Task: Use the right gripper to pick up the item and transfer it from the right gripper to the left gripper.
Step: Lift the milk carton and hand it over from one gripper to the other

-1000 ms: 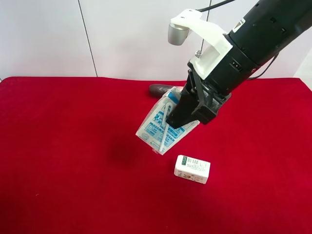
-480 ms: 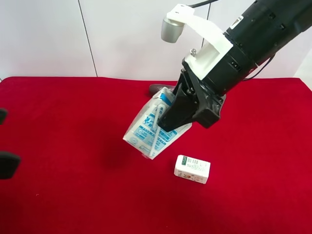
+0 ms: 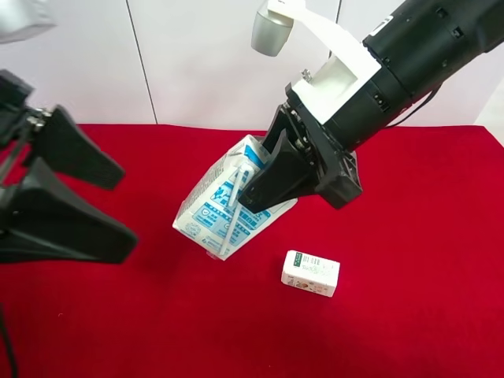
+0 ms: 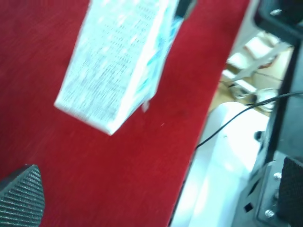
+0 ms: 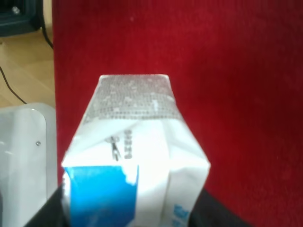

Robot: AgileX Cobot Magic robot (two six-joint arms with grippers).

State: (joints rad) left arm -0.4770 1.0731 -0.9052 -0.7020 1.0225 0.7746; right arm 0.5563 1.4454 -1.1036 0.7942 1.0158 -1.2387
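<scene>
The item, a tall white drink carton [image 3: 224, 206] with blue print and a straw, hangs tilted in the air above the red cloth. My right gripper [image 3: 272, 183], on the black arm with the white housing, is shut on its upper part. The right wrist view shows the carton's gable top [image 5: 135, 156] between the fingers. My left gripper [image 3: 118, 201], with two black wedge fingers [image 3: 75, 146], is open at the exterior high view's left, apart from the carton. The left wrist view shows the carton [image 4: 118, 61] ahead of the open fingertips [image 4: 23, 196].
A smaller white-green box [image 3: 310, 272] lies on the red cloth [image 3: 409, 315] below the right gripper. A white wall stands behind the table. The eggplant is hidden behind the carton and arm.
My right gripper has lifted the carton and carried it toward the exterior high view's left. The left gripper has come into view from that side, open.
</scene>
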